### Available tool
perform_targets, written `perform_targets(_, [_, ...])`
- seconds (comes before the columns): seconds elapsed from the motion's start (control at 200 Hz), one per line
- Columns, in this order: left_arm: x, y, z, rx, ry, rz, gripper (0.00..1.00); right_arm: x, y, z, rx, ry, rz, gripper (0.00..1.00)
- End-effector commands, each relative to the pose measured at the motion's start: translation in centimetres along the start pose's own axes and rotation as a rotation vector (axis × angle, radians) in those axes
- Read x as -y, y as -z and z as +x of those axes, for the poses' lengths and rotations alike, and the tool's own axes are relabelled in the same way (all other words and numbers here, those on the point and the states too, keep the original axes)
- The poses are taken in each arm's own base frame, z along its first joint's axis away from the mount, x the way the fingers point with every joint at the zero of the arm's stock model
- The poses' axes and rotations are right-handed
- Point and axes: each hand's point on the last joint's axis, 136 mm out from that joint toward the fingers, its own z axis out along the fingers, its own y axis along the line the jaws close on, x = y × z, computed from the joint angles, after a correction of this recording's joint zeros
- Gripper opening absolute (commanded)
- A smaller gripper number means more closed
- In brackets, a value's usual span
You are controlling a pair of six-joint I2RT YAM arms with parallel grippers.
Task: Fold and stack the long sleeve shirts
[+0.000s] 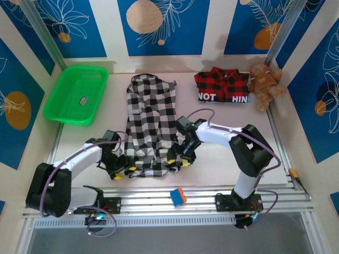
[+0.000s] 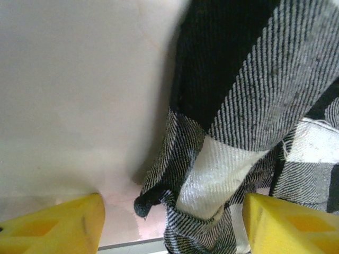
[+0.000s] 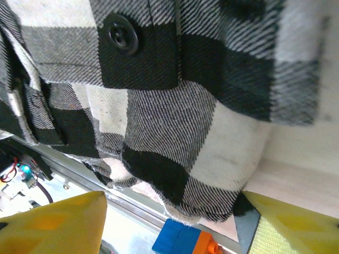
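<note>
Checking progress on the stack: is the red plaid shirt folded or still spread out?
Folded. The red plaid shirt lies as a compact rectangle, no sleeves showing, beside the teddy bear.

checked shirt (image 3: 175, 121): woven twill cloth (matt) | basket (image 1: 71, 87): glossy plastic | table (image 2: 69, 95): smooth matt

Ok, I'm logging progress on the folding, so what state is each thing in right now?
Checked shirt: laid out long, mid-table, not folded up.
Plaid shirt: folded, far right.
Basket: upright, far left, one small item inside.
Bear: sitting at the far right corner.
Block: lying on the near rail.
Left fingers: open, shirt's hem corner between them.
Right fingers: open, hem between them.
</note>
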Motion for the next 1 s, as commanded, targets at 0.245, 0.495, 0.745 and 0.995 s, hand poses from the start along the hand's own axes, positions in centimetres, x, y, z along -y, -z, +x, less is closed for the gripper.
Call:
perform_targets(0.245, [4.2, -0.4, -1.5, -0.007, -0.022, 0.122, 0.54, -0.4, -1.4, 0.3, -0.069, 0.014, -0.019, 0.51])
perform_targets(0.495, [4.6, 0.3, -1.8, -0.032, -0.093, 0.074, 0.14, -1.0, -0.8, 0.5, -0.094, 0.031, -0.026, 0.15])
perform_targets(0.745, [4.7, 2.4, -1.7, 0.008, -0.085, 0.07, 0.0, -2.5, 2.0, 0.2, -0.066, 0.052, -0.042, 0.0])
perform_targets(0.995, [7.3, 4.7, -3.8, 0.08, -0.067, 0.16, 0.0, -4.6, 6.1, -2.5, 0.016, 0.069, -0.097, 0.0])
